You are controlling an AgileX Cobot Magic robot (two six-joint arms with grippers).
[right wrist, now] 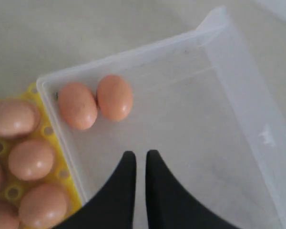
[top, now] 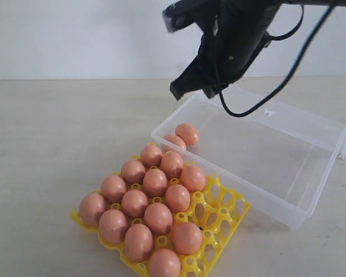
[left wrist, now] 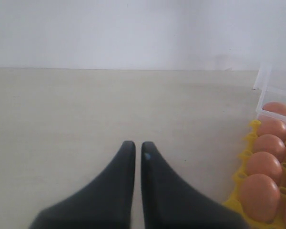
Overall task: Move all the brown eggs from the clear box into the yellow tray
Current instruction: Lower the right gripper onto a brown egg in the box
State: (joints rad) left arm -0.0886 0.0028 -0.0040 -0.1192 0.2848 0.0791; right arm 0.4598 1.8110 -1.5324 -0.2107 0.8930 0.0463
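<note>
Right fingers (right wrist: 126, 191) pressed nearly together, empty, above the clear box (top: 259, 150). Left fingers (left wrist: 119, 181) likewise narrow, empty, over bare bench (left wrist: 86, 105). 2 brown eggs (right wrist: 115, 97) touching in the box's corner beside the yellow tray (top: 225, 213).

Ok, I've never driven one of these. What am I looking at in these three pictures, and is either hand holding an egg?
A robot with two arms, each ending in a two-fingered hand. The wide picture comes from a camera off the arms; the other two look along each wrist. On the table sit a yellow tray holding many brown eggs, and a clear box with two eggs in one corner. The right hand hangs shut and empty above the box; the left hand, also shut and empty, is over table beside the tray.
</note>
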